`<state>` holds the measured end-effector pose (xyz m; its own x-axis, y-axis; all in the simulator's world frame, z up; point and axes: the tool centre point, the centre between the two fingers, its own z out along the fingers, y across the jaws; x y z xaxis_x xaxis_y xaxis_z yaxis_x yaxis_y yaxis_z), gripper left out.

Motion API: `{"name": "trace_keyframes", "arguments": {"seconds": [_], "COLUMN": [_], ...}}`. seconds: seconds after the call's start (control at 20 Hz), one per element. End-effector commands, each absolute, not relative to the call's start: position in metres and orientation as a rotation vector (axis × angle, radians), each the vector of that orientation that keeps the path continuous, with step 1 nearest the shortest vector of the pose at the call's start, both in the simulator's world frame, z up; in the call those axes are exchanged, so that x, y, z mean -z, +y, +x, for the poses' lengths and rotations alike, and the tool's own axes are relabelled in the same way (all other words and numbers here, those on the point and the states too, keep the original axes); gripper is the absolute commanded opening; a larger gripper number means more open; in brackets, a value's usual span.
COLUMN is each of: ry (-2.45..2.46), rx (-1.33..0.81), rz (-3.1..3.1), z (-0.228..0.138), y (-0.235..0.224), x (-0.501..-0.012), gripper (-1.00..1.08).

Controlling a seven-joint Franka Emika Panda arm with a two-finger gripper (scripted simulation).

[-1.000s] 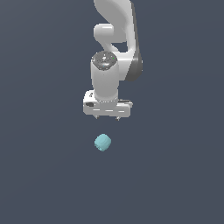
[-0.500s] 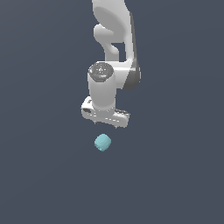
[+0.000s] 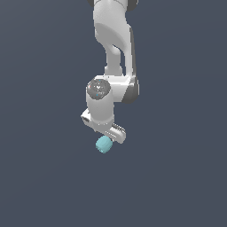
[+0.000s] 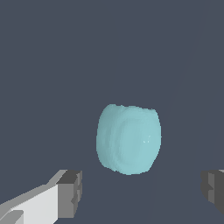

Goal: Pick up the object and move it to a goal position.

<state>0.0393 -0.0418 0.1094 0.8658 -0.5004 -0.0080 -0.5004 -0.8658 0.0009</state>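
The arm has come down; its gripper (image 4: 140, 192), fingers spread wide, hovers just over the teal block (image 3: 103, 144) on the floor (image 3: 40, 177). Approach step: it must sink further, straddle, then close.

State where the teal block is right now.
In the exterior view the teal block lies just below the hand; the wrist view shows it between the open fingers, untouched.

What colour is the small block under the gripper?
Light teal, plain and unmarked; the block shows best in the wrist view.
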Motion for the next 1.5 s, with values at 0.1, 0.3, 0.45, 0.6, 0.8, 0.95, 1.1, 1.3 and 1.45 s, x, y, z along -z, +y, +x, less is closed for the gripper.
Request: {"name": "trace_keyframes", "arguments": {"seconds": [0.1,0.3,0.45,0.6,0.8,0.95,1.1,1.3,1.45], "ry": [0.928,0.983,1.0,0.995,0.996,0.998,1.001,1.002,1.002], "rx": [-0.005,-0.001,0.0,-0.001,-0.001,-0.001,0.0,0.0,0.0], "rz": [-3.001,-2.984,-2.978,-2.98,-2.98,-2.979,-2.978,-2.978,-2.978], "z": [0.047,0.051,0.052,0.051,0.051,0.051,0.051,0.051,0.052], "y": [-0.045,-0.047,-0.048,-0.048,-0.048,-0.048,-0.048,-0.048,-0.048], "x": [-0.099,-0.093,-0.091,-0.091,-0.082,-0.068,-0.052,-0.042,-0.041], "gripper": [1.0,1.0,1.0,1.0,1.0,1.0,1.0,1.0,1.0]}}
